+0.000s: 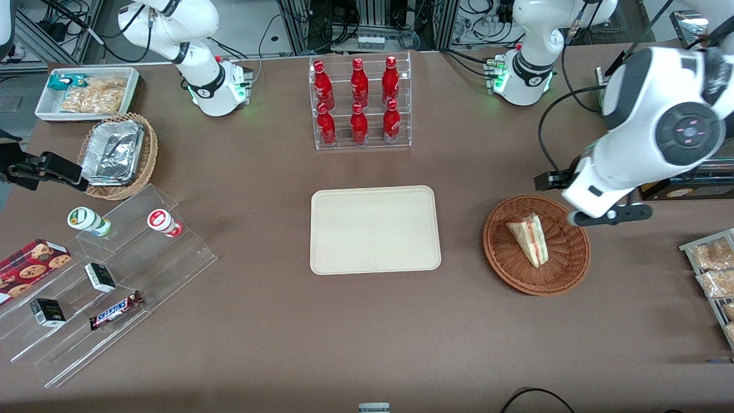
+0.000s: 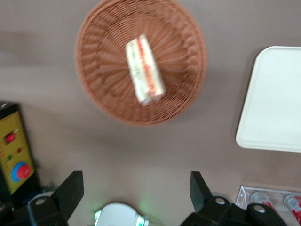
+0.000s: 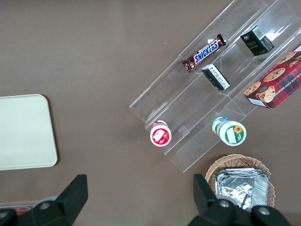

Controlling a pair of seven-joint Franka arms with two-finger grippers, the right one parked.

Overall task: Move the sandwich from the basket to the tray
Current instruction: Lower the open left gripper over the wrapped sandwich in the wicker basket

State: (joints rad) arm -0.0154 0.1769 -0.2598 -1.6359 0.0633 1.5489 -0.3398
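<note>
Sandwich (image 1: pixel 530 238) sits in basket (image 1: pixel 565 274), gripper (image 2: pixel 136 188) above w/ jaws spread, approach step imo; next needs lowering + clamping it.

Brown table (image 1: pixel 275 321), cream tray (image 1: pixel 375 229) at its middle, wicker basket (image 1: pixel 536 245) beside it under the gripper (image 2: pixel 136 190), bottle rack (image 1: pixel 360 103), perhaps acrylic

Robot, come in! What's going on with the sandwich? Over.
Gripper open, above the table, empty. Sandwich lying in basket. Tray bare. Nothing in the way.
</note>
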